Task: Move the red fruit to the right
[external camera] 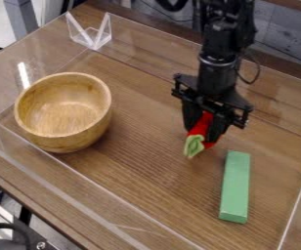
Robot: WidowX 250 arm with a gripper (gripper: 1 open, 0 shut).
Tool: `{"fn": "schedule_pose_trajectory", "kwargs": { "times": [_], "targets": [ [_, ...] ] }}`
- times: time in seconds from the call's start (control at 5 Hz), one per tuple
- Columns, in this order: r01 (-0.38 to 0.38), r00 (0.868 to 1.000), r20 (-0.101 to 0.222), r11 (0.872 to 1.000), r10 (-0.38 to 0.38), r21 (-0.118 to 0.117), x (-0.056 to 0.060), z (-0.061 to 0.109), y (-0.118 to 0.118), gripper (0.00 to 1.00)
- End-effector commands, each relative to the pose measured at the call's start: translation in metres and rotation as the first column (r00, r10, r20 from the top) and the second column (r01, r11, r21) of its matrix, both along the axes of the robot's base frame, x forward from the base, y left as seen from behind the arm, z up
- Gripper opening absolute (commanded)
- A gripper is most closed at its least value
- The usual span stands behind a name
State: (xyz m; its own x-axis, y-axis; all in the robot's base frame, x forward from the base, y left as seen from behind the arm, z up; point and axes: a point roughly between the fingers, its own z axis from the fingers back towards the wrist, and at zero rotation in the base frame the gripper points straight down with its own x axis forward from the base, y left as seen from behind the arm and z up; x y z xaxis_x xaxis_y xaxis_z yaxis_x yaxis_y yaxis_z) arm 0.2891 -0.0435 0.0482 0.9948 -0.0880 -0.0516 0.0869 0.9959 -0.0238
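The gripper is standing over the red fruit, jaw state unclear — fruit low by the green block; advise lifting away vertically.

Lab bench: clear acrylic guard walls fence wooden tabletop.

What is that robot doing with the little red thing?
The robot's gripper points straight down over the wooden table, with the red fruit between its fingers. The fruit's green leafy end hangs low, close to the tabletop. Whether the fingers are squeezing it or letting go is hard to tell. A long green block lies just to the right, and a wooden bowl sits off to the left.
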Motion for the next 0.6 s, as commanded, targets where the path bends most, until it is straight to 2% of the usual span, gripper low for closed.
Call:
{"fn": "schedule_pose_trajectory", "kwargs": {
  "times": [0.0, 0.2, 0.4],
  "targets": [
    [-0.042, 0.998, 0.056, 0.999, 0.043, -0.012, 0.017, 0.012, -0.001, 1.0],
    [-0.088, 0.993, 0.071, 0.996, 0.089, -0.02, 0.021, 0.021, 0.0, 1.0],
    [-0.136, 0.986, 0.095, 0.99, 0.138, -0.034, 0.027, 0.041, 0.005, 1.0]
  ]
}}
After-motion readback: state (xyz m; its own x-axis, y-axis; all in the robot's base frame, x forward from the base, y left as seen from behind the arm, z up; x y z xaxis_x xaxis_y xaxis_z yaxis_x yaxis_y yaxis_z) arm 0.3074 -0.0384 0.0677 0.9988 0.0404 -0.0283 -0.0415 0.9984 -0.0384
